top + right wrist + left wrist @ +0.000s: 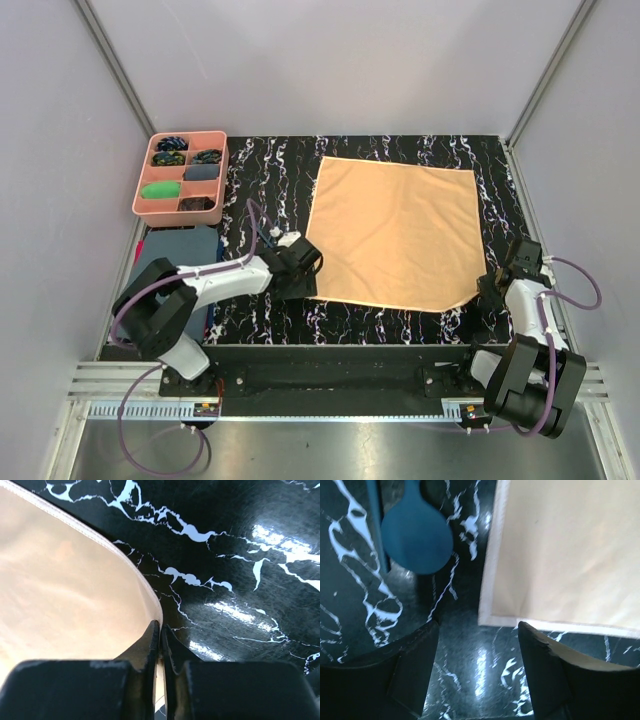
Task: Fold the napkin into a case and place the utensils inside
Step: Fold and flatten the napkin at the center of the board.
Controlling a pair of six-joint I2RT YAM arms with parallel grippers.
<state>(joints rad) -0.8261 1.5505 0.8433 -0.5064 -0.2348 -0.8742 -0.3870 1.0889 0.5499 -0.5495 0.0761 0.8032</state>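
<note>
The peach-orange napkin (395, 230) lies spread flat on the black marbled mat (260, 170). My right gripper (160, 625) is shut on its near right corner, with the hem pinched between the two fingers and lifted slightly; in the top view this gripper (492, 285) sits at that corner. My left gripper (477, 626) is open at the napkin's near left corner (487, 617), which lies just ahead of the fingertips; its right finger (540, 655) overlaps the near hem. A dark blue spoon bowl (417, 535), one of the utensils, lies on the mat left of the napkin. No folded case shows.
A pink compartment tray (143, 190) with small coloured bundles stands at the back left. A dark blue-grey cloth (175, 255) lies in front of it, beside the left arm. Pale enclosure walls close in both sides and the back.
</note>
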